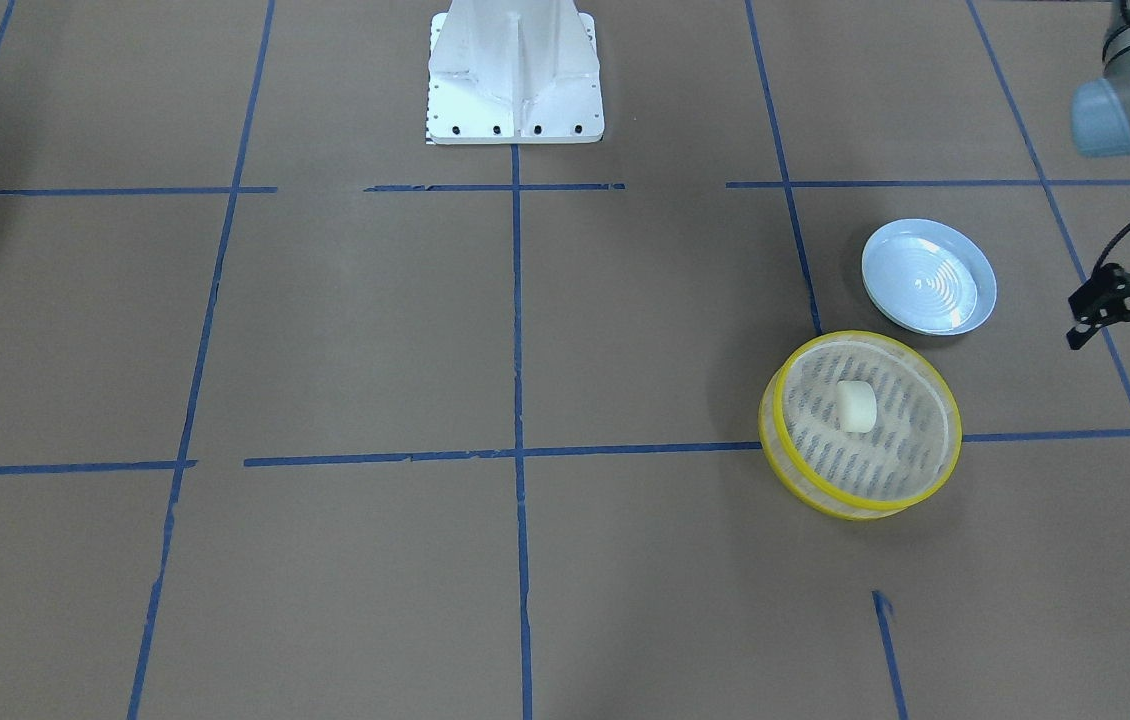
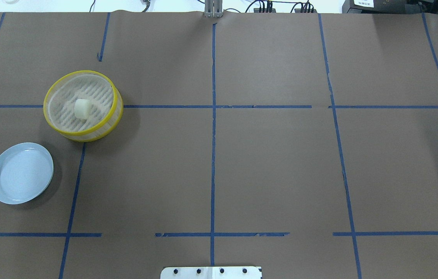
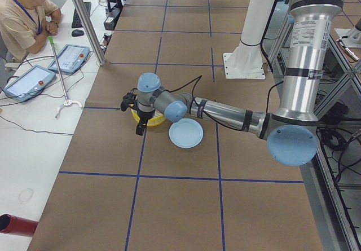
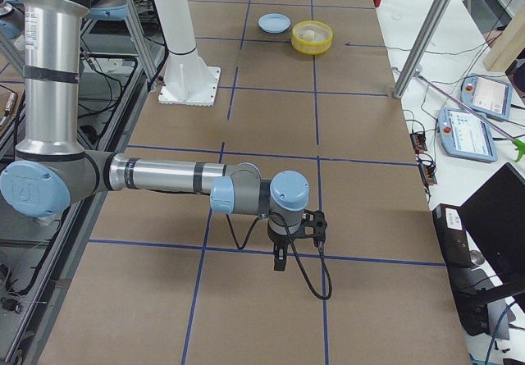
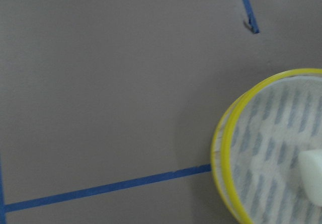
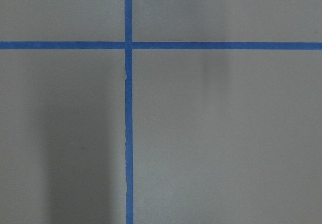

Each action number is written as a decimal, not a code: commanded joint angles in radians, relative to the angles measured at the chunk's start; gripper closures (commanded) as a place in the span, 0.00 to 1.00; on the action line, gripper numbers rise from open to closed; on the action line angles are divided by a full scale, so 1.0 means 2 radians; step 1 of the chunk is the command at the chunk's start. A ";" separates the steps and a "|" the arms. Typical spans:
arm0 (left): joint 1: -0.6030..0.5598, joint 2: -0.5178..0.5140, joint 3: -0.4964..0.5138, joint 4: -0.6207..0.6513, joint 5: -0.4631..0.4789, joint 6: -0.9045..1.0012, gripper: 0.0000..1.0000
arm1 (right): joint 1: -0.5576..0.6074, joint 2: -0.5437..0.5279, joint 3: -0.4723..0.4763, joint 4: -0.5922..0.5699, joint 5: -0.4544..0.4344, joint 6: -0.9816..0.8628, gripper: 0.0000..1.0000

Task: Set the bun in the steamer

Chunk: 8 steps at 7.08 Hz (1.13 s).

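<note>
Our left gripper (image 1: pixel 1125 341) hangs spread and empty near the steamer (image 1: pixel 770 436), where we see the bun (image 1: pixel 855 405) lying inside.

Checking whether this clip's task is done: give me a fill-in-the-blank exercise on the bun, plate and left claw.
1. The ____ lies on the steamer's slotted floor.
2. The blue plate is ____.
3. The left claw, clear of the steamer, holds ____.

Missing words: bun; empty; nothing.
</note>
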 commanded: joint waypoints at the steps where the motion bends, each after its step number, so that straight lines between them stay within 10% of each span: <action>1: -0.104 0.059 0.008 0.004 -0.058 0.133 0.01 | 0.000 0.000 0.000 0.000 0.000 0.000 0.00; 4: -0.123 0.083 -0.047 0.153 -0.083 0.162 0.01 | 0.000 0.000 0.000 0.000 0.000 0.000 0.00; 8: -0.122 0.098 -0.046 0.159 -0.079 0.187 0.01 | 0.000 0.000 0.000 0.000 0.000 0.000 0.00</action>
